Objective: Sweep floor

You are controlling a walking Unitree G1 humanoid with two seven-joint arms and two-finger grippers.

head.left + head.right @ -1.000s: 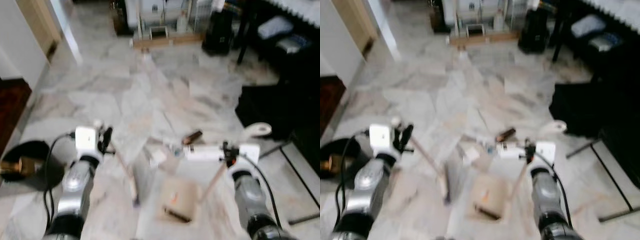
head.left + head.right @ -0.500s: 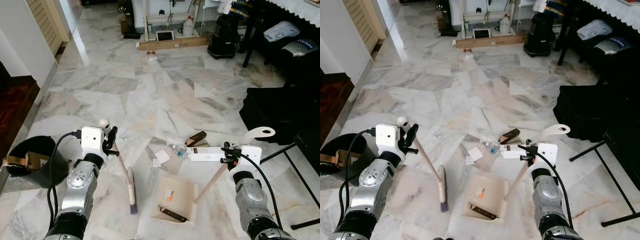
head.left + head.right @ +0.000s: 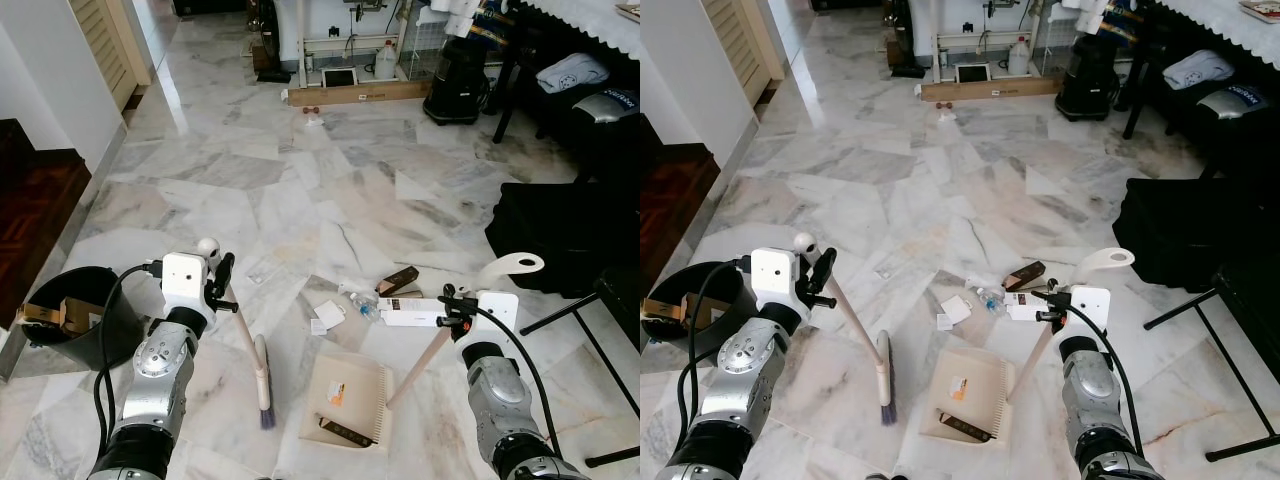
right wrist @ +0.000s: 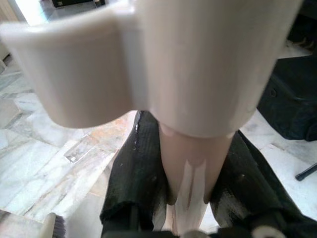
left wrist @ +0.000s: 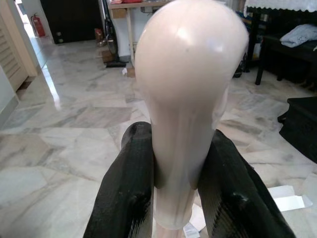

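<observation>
- Broom [image 3: 255, 362] first, in the left eye view: our left gripper [image 3: 218, 282] is clamped on its pale handle just below the rounded knob, and the bristle head rests on the marble floor [image 3: 300, 190] just left of the dustpan [image 3: 345, 402]. Our right gripper [image 3: 452, 308] is closed around the dustpan's slanted handle near its looped top. Paper scraps [image 3: 325, 315], a white box [image 3: 410, 313] and a brown block [image 3: 398, 280] lie just beyond the pan; a black bin [image 3: 75, 315] sits at far left. Against half a second ago the scene has slid a little in frame, so our head moved; broom, pan and both grips look unchanged.
- Right eye view: same layout, with the broom head [image 3: 883, 380] near the pan's left edge [image 3: 940, 400] and a dark strip lying inside the pan.
- Left wrist view: both black fingers [image 5: 126, 198] press the broom's knobbed handle [image 5: 188, 99] between them.
- Right wrist view: the fingers [image 4: 136, 178] squeeze the dustpan handle [image 4: 193, 163] beneath its wide loop.
</observation>
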